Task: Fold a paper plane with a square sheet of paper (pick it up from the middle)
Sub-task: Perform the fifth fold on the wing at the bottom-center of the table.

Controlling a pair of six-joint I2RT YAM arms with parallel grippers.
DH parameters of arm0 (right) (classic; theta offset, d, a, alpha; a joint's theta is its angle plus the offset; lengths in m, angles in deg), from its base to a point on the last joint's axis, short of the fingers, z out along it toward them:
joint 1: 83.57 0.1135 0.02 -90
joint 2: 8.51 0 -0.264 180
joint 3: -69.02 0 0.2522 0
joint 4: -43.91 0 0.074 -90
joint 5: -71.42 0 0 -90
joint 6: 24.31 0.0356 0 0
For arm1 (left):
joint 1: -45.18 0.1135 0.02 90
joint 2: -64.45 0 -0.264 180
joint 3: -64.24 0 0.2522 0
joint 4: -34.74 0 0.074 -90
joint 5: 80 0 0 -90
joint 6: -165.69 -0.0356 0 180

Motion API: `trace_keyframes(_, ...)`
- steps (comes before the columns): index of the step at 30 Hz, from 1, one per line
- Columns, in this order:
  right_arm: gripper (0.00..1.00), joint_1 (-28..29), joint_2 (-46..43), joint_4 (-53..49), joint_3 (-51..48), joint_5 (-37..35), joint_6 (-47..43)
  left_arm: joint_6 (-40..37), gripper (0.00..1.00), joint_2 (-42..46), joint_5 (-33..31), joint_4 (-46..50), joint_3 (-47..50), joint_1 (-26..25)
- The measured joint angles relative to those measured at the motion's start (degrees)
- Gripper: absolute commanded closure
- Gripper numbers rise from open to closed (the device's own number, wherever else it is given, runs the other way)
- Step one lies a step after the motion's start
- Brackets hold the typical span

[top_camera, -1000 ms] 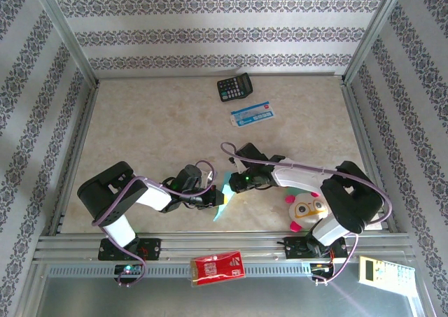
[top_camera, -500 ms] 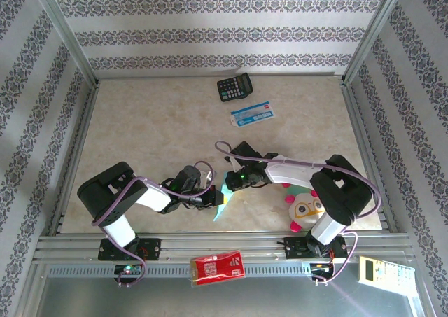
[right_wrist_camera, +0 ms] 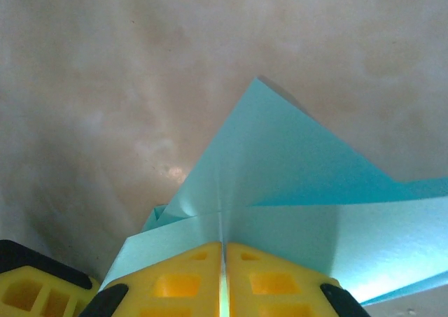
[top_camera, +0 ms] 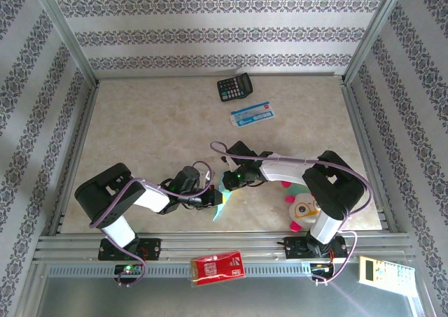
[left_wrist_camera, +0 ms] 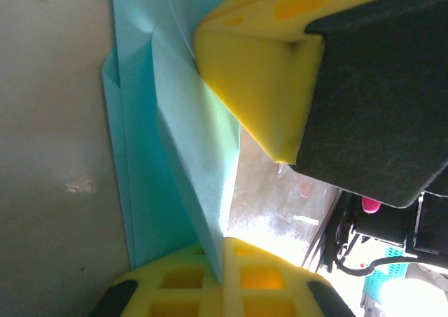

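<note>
One pincer, the right gripper (right_wrist_camera: 222, 250), clamped the paper plane (top_camera: 222, 203) by its centre crease near the front of the table (top_camera: 140, 135) to steady it, while the left gripper (left_wrist_camera: 241, 191) pinched a flap, jaws nearly shut.

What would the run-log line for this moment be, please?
phase: folding | left gripper: nearly shut, gripping paper | right gripper: shut on paper | paper: partly folded

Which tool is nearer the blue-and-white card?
Right. The right tool, shut on the paper plane's far end, sits toward the arm bases from the blue-and-white card. The left tool grips the paper nearer the arm bases, so it is farther from the card.
</note>
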Motion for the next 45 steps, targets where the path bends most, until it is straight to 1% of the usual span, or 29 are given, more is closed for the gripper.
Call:
trace_keyframes(4, 0.89, 0.0, 0.5, 0.0, 0.3, 0.0, -0.2, 0.0, 1.00, 0.0, -0.1, 0.0, 0.0, 0.0)
trace_keyframes(8, 0.90, 0.0, 0.6, 0.0, 0.5, 0.0, -0.2, 0.0, 0.96, 0.4, -0.5, 0.3, 0.2, 0.0)
trace_keyframes(12, 0.90, 0.0, 0.8, 0.2, 0.6, 0.0, -0.2, 0.0, 0.88, 1.9, -1.7, 2.5, 0.2, 0.0)
trace_keyframes(21, 0.91, 0.0, 0.9, 0.2, 0.6, 0.0, 0.0, -1.0, 0.74, 8.8, -4.3, 12.5, 0.1, 0.0)
trace_keyframes(27, 0.91, 0.0, 0.9, 0.2, 0.6, 0.0, 0.0, -3.0, 0.67, 16.7, -5.6, 20.7, -0.1, 0.0)
trace_keyframes(29, 0.91, 0.0, 0.9, 0.2, 0.6, 0.0, 0.0, -3.8, 0.69, 19.3, -5.9, 23.2, -0.3, -0.2)
trace_keyframes(33, 0.91, 0.0, 0.9, 0.2, 0.6, 0.0, 0.1, -5.7, 0.77, 23.2, -7.8, 27.3, -1.0, -2.3)
trace_keyframes(35, 0.91, 0.0, 0.9, 0.2, 0.6, 0.0, 0.3, -6.6, 0.81, 23.8, -8.2, 27.9, -1.6, -3.8)
trace_keyframes(40, 0.91, 0.0, 0.9, 0.3, 0.6, 0.0, 0.5, -7.8, 0.82, 20.1, -7.7, 27.6, -4.7, -6.2)
trace_keyframes(45, 0.91, 0.0, 0.9, 0.3, 0.6, 0.0, 0.7, -8.1, 0.82, 15.4, -7.1, 26.8, -6.2, -6.7)
